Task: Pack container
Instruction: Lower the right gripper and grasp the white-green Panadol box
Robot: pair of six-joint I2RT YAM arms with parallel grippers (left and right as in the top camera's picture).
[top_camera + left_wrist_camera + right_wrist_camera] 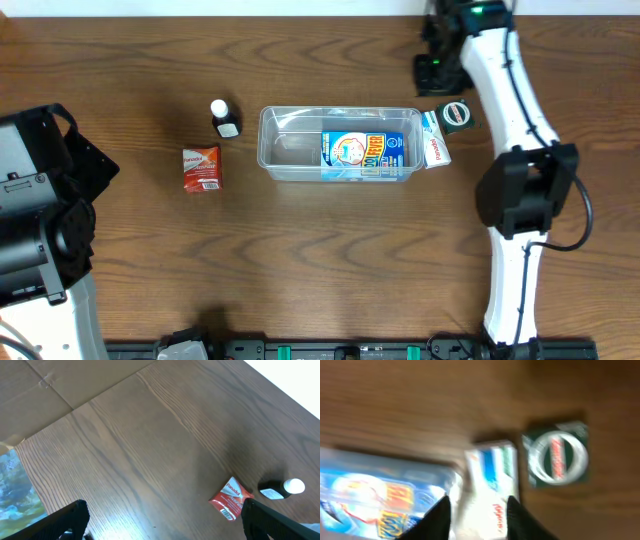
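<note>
The clear container [285, 155] lies at the table's middle with a blue printed carton [362, 153] in its right half. A white box with red lettering [434, 145] leans against the container's right end. A green packet with a round ring [456, 113] sits just beyond it. My right gripper [436, 78] hovers behind these. In the blurred right wrist view the right gripper [479, 500] is open, its jaws apart over the white box [490, 475], next to the green packet [559, 455] and the blue carton [380, 495]. My left gripper [164, 507] is open over bare wood.
A red Panadol box [202, 168] and a small black bottle with a white cap [224, 118] lie left of the container. The left wrist view shows the red box [230, 499] and bottle [282, 489] by the right finger. The left arm [40, 200] fills the left edge.
</note>
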